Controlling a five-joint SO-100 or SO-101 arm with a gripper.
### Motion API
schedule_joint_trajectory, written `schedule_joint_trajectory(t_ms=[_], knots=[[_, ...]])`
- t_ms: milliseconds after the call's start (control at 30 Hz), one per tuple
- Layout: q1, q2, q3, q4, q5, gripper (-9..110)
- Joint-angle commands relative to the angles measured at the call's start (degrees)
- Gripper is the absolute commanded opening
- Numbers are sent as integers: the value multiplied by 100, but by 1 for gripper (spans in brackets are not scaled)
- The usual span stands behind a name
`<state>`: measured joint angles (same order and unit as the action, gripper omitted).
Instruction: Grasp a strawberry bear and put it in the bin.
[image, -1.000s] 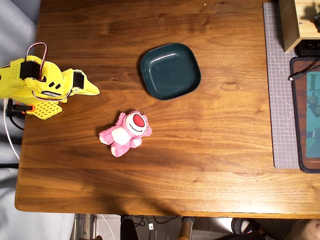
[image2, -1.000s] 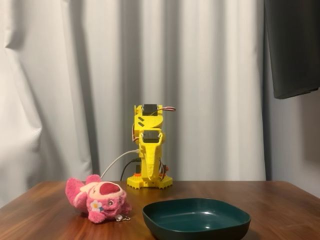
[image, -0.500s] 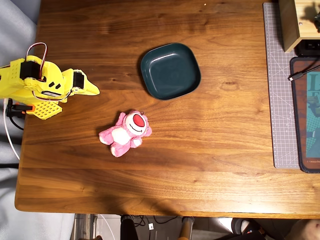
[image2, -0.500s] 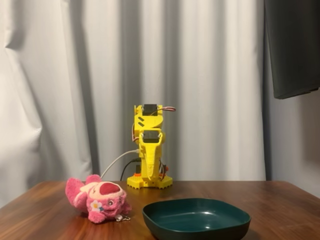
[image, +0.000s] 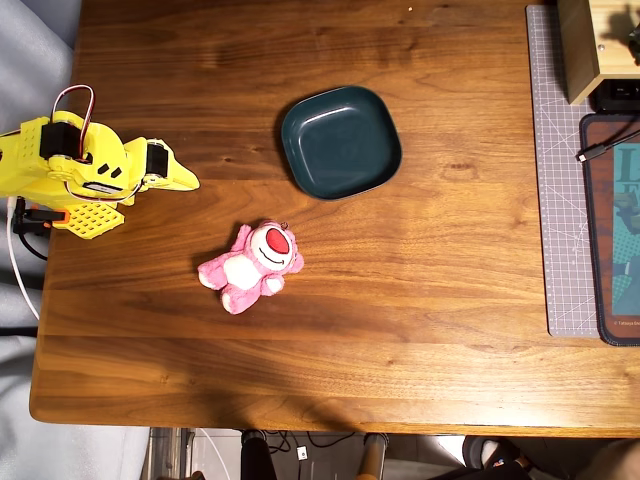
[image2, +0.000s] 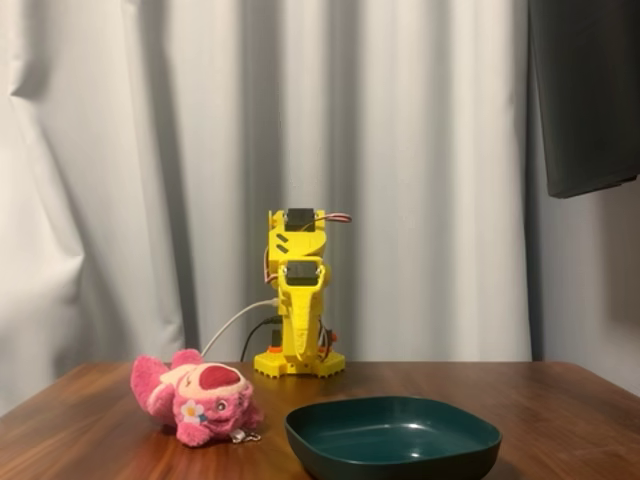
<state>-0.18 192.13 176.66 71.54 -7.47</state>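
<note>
Overhead view, left to right. Yellow 3D-printed five-joint arm (image: 75, 170) sits folded at the left edge of the brown wooden counter (image: 400, 330). Its jaws (image: 180, 178) point right along the counter, drawn together to a closed tip, holding nothing. In the fixed view the arm faces the camera and the jaw gap cannot be read.

Small pink plush strawberry bear with white muzzle and red nose (image: 252, 265) lies ahead of the jaws and off to their lower side, well apart from them, on its back, head toward the dish. Fixed view shows it (image2: 195, 398) lying on its back with a small metal clasp at its base.

Shallow dark teal glossy rounded-square bin (image: 340, 141) lies farther ahead of the jaws, slightly to their upper side, empty, near the bear but not touching.

Step in hand, judged: reach and grasp, not yet begun. To do well:
- open jaws wide before descending
- straddle the torso, not a limb
- squeeze firmly, since plush compresses
- lift clear of the bin rim before releasing

Far right: grey cutting mat (image: 560, 200), untouched.
</note>
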Motion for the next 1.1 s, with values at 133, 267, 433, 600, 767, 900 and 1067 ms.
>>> schedule_joint_trajectory(t_ms=[133,267,433,600,767,900,1067], knots=[[0,167,-132,44,44,0],[0,167,-132,44,44,0],[0,167,-132,44,44,0],[26,167,-132,44,18,0],[26,167,-132,44,18,0],[62,167,-132,44,0,0],[79,167,-132,44,0,0]])
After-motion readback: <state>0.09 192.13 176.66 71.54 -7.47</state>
